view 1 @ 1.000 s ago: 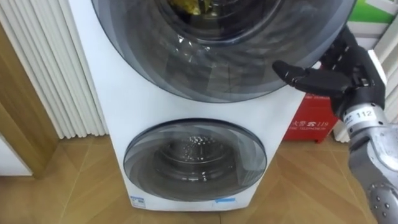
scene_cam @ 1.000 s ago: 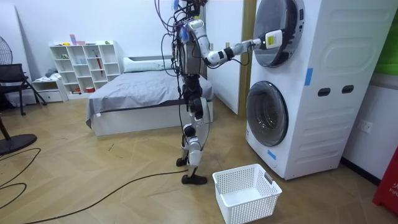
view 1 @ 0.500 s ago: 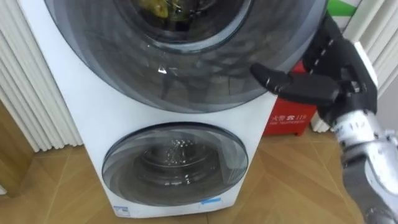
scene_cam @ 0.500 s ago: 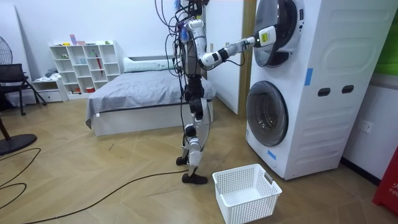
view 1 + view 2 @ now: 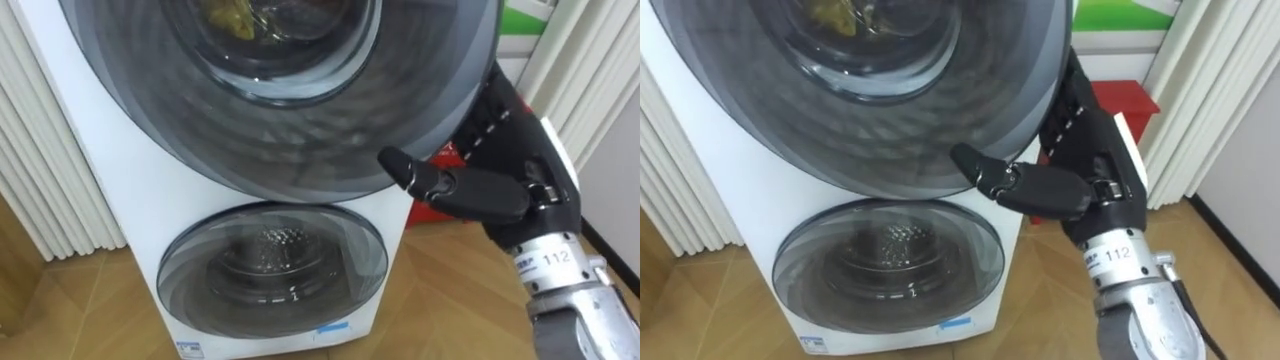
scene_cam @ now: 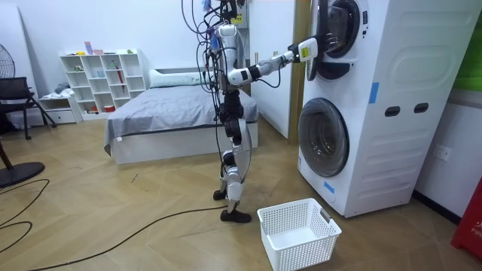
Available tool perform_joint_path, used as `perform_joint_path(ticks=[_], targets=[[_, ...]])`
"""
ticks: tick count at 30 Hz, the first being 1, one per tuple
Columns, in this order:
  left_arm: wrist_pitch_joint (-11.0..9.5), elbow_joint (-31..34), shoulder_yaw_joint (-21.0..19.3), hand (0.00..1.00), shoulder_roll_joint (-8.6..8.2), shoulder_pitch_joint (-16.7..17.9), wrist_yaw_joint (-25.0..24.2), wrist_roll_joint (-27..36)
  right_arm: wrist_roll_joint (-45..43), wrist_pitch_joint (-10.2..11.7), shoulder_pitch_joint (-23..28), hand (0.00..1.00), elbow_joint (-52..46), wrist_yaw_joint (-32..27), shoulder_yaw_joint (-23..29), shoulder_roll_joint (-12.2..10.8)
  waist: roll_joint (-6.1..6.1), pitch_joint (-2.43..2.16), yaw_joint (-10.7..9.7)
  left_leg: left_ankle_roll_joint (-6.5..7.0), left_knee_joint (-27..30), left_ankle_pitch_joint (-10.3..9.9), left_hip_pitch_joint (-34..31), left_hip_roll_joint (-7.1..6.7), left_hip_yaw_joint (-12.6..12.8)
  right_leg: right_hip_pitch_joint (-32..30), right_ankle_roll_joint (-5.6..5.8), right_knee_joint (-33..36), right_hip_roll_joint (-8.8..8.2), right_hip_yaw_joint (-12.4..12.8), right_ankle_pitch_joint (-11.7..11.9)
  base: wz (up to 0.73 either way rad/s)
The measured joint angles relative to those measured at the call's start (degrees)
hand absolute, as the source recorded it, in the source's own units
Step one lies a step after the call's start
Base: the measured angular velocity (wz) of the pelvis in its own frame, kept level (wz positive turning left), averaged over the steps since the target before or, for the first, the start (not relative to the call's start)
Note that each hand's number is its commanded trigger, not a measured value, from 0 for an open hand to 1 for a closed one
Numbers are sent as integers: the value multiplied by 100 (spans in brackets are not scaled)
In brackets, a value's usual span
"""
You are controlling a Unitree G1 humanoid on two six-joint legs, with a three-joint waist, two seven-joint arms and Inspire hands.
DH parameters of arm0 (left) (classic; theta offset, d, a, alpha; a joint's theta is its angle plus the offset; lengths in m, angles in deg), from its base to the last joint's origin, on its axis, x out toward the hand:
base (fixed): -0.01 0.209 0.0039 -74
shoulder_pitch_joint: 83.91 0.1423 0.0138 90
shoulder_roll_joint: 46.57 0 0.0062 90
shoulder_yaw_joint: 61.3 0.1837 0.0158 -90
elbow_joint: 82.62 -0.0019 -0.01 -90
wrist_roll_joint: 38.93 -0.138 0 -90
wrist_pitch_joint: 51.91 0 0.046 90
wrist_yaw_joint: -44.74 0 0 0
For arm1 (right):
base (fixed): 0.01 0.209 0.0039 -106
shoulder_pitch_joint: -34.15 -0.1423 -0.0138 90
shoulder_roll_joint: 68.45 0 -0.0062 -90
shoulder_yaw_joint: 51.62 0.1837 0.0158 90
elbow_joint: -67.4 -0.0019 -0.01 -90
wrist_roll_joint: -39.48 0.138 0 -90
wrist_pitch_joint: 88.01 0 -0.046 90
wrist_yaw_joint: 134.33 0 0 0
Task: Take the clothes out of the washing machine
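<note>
The upper washing machine's round dark glass door [image 5: 300,120] stands partly swung out from the white stacked machine [image 6: 392,113]. My right hand [image 5: 500,190] holds the door's right rim, with the thumb lying across the front of the glass and the fingers [image 5: 1072,95] reaching behind the edge. Through the glass, at the top of the view, shows a yellowish piece of clothing [image 5: 230,15] inside the drum. In the room view I stand in front of the machine with my right arm stretched out to the door [image 6: 320,41].
The lower door [image 5: 270,270] is closed. A white laundry basket [image 6: 297,233] sits on the wooden floor near my feet. White pleated curtains [image 5: 40,150] hang left of the machine, and a red box [image 5: 1135,100] stands to its right. A bed [image 6: 166,113] is behind me.
The upper door has swung further out from the machine, and my right hand has come back with its rim. The eye view has shifted with it.
</note>
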Motion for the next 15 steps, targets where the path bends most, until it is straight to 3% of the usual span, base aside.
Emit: perform_joint_path(ticks=[15], targets=[[-17, 0, 159, 0, 63, -207, -220, -213, 376, 30, 45, 0, -191, 73, -206, -65, 10, -18, 24, -55, 95, 32, -247, 9, -4, -239, -15, 17, 14, 28, 127, -2]])
